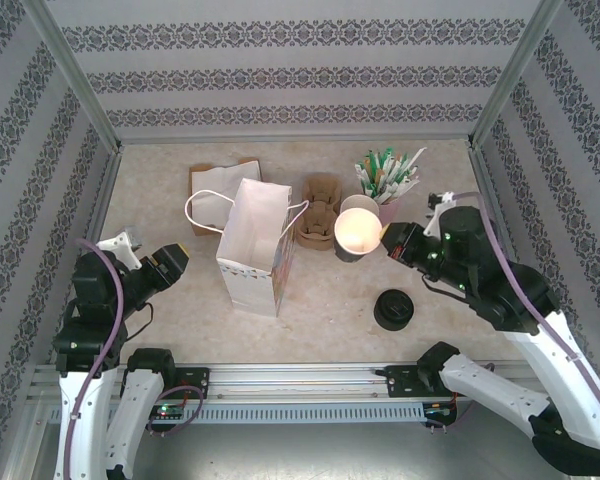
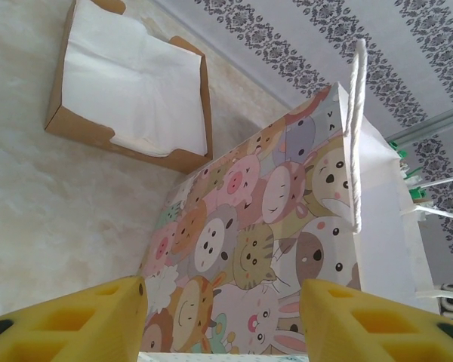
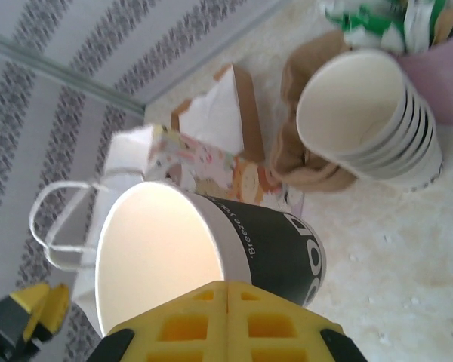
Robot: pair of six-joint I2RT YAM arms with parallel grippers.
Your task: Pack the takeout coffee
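Right wrist view shows you the right end effector [image 3: 226, 292] clenched on the rim of the open-topped takeout coffee cup [image 3: 211, 241], near the paper bag [image 1: 255, 250]. Your left end effector [image 2: 223, 296] gapes wide, facing that bag, grasping nothing.

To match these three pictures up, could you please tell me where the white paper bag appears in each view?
Top external: the paper bag stands upright, left of centre.
Left wrist: its cartoon-printed side runs from lower centre to the right.
Right wrist: it sits left of centre, behind the open cup.
Shared landmark: the napkin box beyond the bag.
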